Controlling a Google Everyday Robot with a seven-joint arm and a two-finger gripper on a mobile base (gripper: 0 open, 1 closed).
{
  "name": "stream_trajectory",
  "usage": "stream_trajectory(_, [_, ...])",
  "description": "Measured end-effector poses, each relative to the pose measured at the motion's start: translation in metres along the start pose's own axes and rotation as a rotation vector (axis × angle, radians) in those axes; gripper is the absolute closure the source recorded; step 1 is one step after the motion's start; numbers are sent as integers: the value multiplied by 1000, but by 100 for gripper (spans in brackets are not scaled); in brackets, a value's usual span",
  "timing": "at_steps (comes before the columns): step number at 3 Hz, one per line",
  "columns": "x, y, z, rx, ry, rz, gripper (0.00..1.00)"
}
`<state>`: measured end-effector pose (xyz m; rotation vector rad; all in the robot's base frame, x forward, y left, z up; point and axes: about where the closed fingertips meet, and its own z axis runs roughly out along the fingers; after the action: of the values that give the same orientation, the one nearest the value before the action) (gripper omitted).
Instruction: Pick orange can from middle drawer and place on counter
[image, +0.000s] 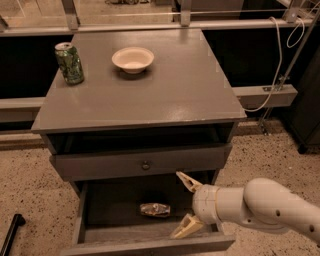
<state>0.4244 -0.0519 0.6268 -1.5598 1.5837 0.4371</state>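
The orange can (154, 210) lies on its side on the dark floor of the pulled-out middle drawer (93, 206), near the middle. My gripper (183, 206) is open and empty, over the drawer's right part, just right of the can and apart from it. One cream fingertip (182, 179) is up near the drawer front above, the other is low near the drawer's front wall. The white arm comes in from the lower right. The counter (165, 92) is the flat grey top of the cabinet above.
A green patterned can (69, 63) stands at the counter's back left. A cream bowl (133, 59) sits at the back middle. A closed drawer front with a round knob (145, 164) is above the open drawer. A white cable (274, 70) hangs at right. Speckled floor around.
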Motion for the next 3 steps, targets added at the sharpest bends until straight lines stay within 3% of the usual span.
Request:
stream_trajectory(1, [42, -32, 39, 61, -53, 13, 0])
stream_trajectory(2, [42, -35, 39, 65, -57, 18, 0])
stream_trajectory(3, [66, -17, 69, -89, -88, 13, 4])
